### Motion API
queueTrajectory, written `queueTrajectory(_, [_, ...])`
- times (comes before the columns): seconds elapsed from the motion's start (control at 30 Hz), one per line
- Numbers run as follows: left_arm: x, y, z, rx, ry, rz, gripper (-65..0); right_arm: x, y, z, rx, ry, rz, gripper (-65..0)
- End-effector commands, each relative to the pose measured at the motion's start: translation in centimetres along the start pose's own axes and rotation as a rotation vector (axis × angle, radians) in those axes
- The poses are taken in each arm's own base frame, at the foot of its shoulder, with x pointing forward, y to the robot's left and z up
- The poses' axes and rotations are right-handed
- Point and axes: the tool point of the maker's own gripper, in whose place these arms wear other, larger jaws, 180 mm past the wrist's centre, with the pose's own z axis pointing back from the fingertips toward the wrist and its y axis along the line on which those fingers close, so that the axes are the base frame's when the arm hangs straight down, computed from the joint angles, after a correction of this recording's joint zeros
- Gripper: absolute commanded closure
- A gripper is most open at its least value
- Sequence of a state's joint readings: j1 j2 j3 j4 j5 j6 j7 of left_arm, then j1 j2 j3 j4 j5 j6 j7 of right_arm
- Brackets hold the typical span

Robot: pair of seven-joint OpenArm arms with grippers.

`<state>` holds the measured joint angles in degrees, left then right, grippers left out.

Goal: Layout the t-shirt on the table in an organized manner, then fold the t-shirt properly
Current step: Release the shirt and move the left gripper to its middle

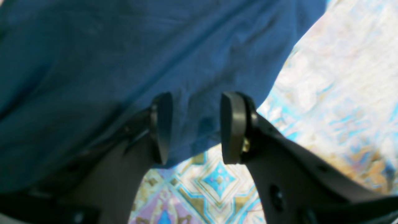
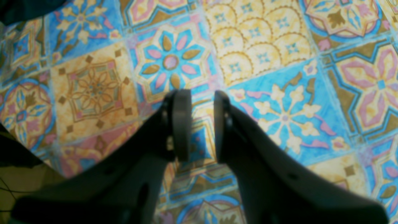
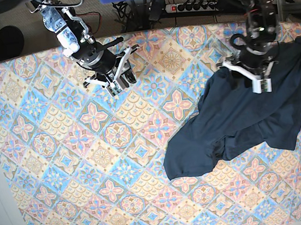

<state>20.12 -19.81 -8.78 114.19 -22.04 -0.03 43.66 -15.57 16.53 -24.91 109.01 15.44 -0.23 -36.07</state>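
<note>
Left wrist view: left gripper (image 1: 194, 127) has its jaws spread apart w/ nothing pinched between them, dark pads (image 1: 231, 127) moving well above the rumpled edge of the dark navy-blue soft fabric t-shirt (image 1: 140, 62). Shirt fills most of that view; the pastel diamond-tile patterned table cloth (image 1: 335, 93) shows beside and below it.

Right wrist view: right gripper (image 2: 202, 124) has jaws parted by a narrow gap, empty, above bare patterned cloth (a dark scrap at the top-left corner, can't tell what it is).

Base view: left gripper (image 3: 251, 75) is over the shirt's upper part, on that view's right. T-shirt (image 3: 250, 117) lies crumpled and unfolded, stretching diagonally from the right edge of the table (image 3: 64, 172) toward centre. Right gripper (image 3: 118, 79) is at upper left, well apart from the shirt.
</note>
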Motion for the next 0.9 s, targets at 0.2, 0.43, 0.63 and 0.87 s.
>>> queueTrajectory(0.2, [-0.3, -2.2, -4.5, 0.024, 0.033, -0.168, -25.0, 1.7, 0.1, 0.4, 0.005, -0.057, 0.007, -12.7])
queueTrajectory(0.43, [-1.9, -1.9, -6.9, 0.065, 0.092, -0.161, -24.9, 1.8, 0.0, 0.5, 0.003, -0.059, 0.007, -12.7])
queueTrajectory(0.63, [0.2, -2.3, -7.2, 0.055, 0.033, -0.155, -1.7, 2.0, -0.1, 0.4, 0.001, -0.063, 0.01, -12.5])
queueTrajectory(0.87, [4.8, -6.7, -5.5, -0.034, -0.121, -0.172, 0.0, 2.0, -0.3, 0.4, -0.004, -0.064, 0.012, -12.5])
